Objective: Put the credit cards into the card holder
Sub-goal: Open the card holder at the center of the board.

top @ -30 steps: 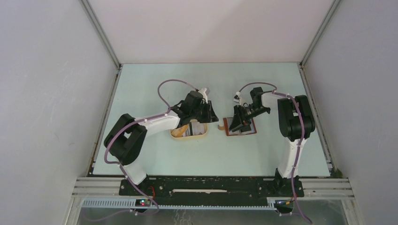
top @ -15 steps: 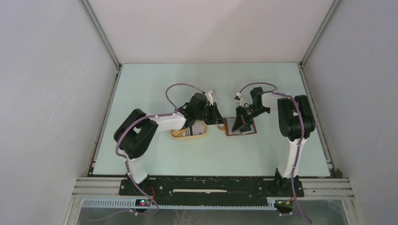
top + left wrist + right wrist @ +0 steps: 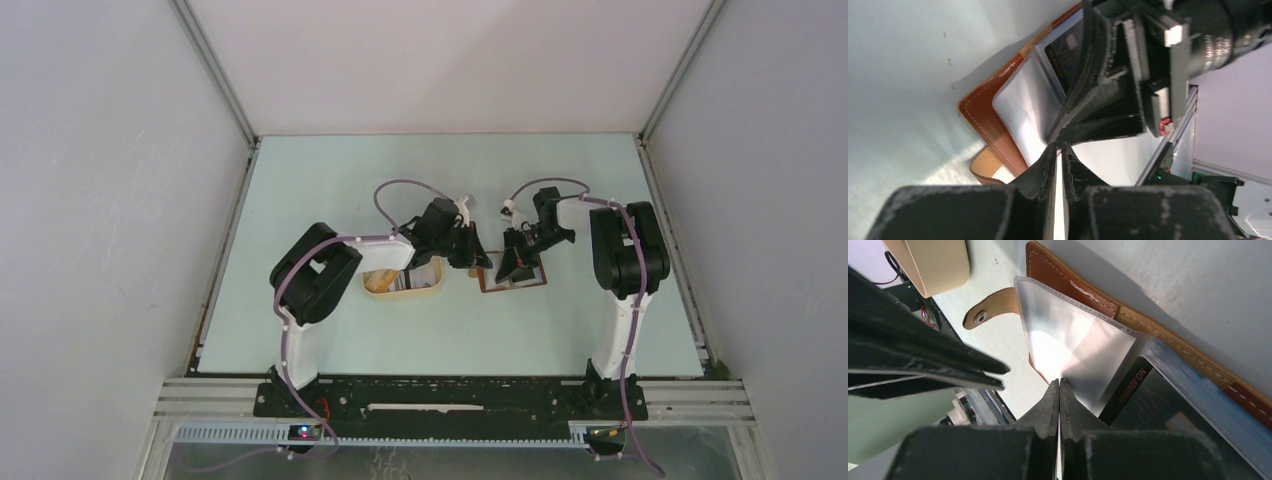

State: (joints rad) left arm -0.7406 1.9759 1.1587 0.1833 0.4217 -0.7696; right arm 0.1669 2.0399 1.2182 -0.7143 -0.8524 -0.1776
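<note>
Bright, even light, soft shadows; glare whitens the plastic pocket [image 3: 1070,342] in the card holder [image 3: 1068,277]; wrist foregrounds blur.

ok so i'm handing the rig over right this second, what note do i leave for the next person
Left end effector: shut and empty, its tip close to the open card holder.
Right end effector: shut on the edge of a clear pocket, apparently holding it open.
Done: one dark card is in a pocket.
Left to do: fetch the remaining cards from the cream tray beside the holder.
</note>
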